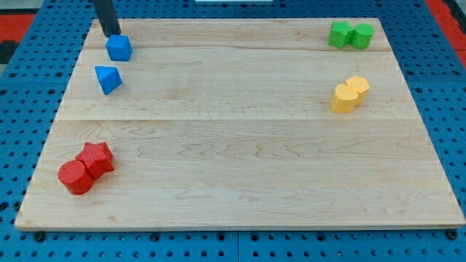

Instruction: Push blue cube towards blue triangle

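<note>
My tip stands at the board's top-left corner, touching or just behind the blue cube; no pincer is fitted, so none to report. Blue triangle lies near, toward the bottom edge. Risk: an off-centre push may spin the cube aside past the triangle. Blocks look smooth and matte; board is pale grained wood.

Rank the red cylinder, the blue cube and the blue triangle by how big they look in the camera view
1. red cylinder, largest, though it sits nearest the view's bottom, which may flatter it.
2. blue cube and blue triangle: too alike to rank.
My tip is just behind the cube.
</note>
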Robot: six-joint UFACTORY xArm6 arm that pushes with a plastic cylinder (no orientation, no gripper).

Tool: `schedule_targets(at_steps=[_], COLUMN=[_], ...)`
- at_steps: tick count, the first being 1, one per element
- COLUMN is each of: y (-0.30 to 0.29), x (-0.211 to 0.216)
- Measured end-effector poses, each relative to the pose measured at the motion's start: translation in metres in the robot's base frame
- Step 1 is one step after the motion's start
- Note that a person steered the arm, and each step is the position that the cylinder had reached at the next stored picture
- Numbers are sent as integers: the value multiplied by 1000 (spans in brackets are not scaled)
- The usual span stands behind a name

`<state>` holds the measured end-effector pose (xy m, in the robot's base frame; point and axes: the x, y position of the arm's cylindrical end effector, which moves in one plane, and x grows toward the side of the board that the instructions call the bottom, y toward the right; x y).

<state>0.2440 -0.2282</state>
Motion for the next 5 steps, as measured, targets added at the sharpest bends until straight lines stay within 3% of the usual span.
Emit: schedule_targets(at_steps=[1,2,4,5], y=[0,0,41,41], x=[39,46,21,38])
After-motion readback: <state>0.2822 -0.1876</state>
